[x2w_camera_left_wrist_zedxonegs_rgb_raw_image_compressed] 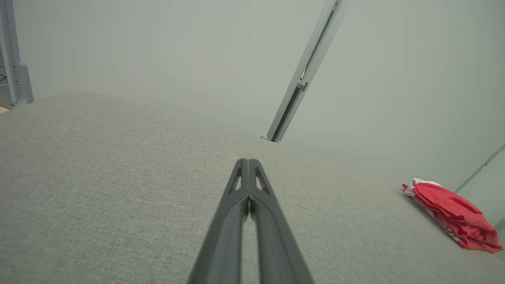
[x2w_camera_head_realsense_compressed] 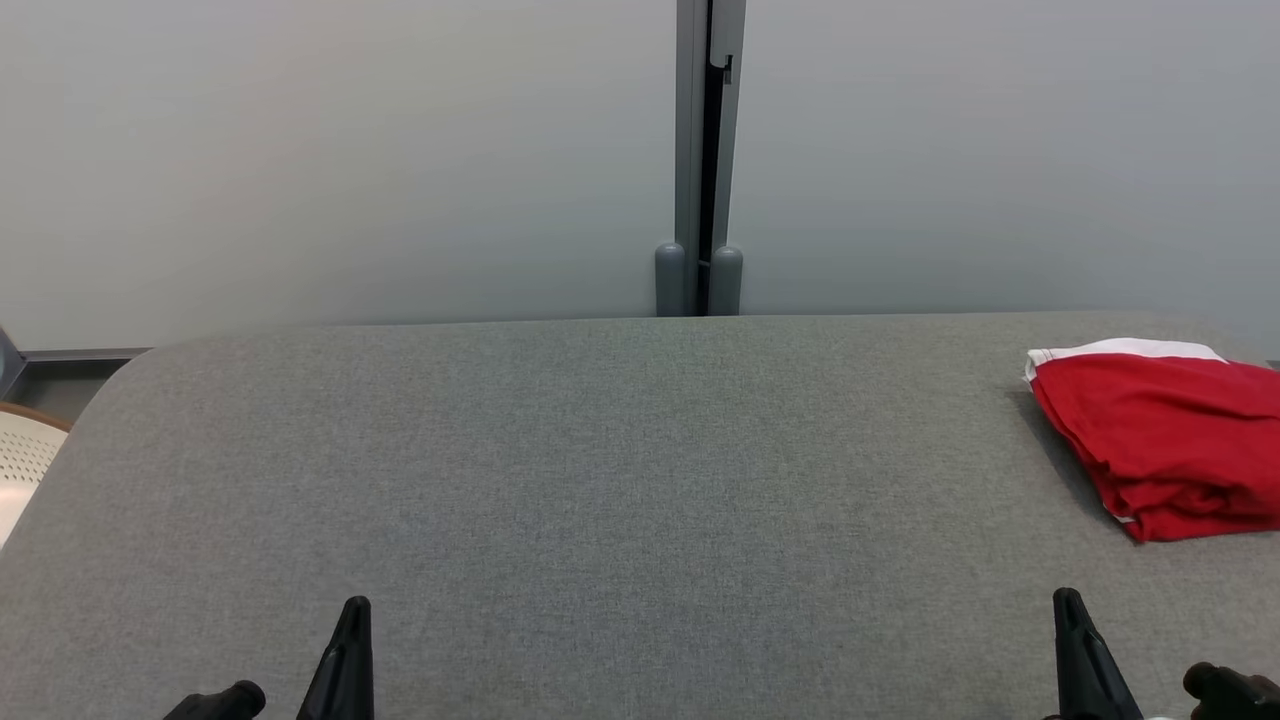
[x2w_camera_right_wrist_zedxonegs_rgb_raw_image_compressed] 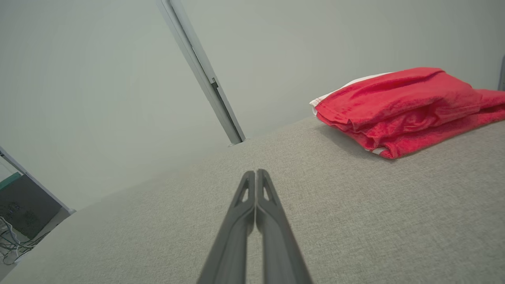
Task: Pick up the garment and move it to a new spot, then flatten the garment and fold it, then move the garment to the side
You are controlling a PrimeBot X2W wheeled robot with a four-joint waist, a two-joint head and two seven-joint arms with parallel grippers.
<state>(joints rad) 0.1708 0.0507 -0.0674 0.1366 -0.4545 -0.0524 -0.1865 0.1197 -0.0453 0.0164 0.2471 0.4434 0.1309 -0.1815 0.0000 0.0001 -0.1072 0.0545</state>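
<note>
Right now the red garment [x2w_camera_head_realsense_compressed: 1160, 440] lies folded into a thick bundle on the far right part of the grey cloth-covered table [x2w_camera_head_realsense_compressed: 600, 450], close to the back edge and running off the right border of the head view. A white band shows along its far edge, and its stacked folds face the near side. Neither gripper touches it. The left gripper [x2w_camera_head_realsense_compressed: 352, 610] is at the near left of the table, well apart from the garment. Its wrist view shows the two dark fingers pressed together at the tips with nothing between them. The right gripper [x2w_camera_head_realsense_compressed: 1068, 600] is at the near right, nearer the garment but clearly short of it, with bare table in between. Its fingers too are closed tip to tip and hold nothing. Behind the table stands a plain pale wall [x2w_camera_head_realsense_compressed: 300, 150], split near the middle by a grey upright post [x2w_camera_head_realsense_compressed: 700, 150]. At the far left, beyond the table's rounded corner, part of a white perforated chair [x2w_camera_head_realsense_compressed: 25, 450] shows.
</note>
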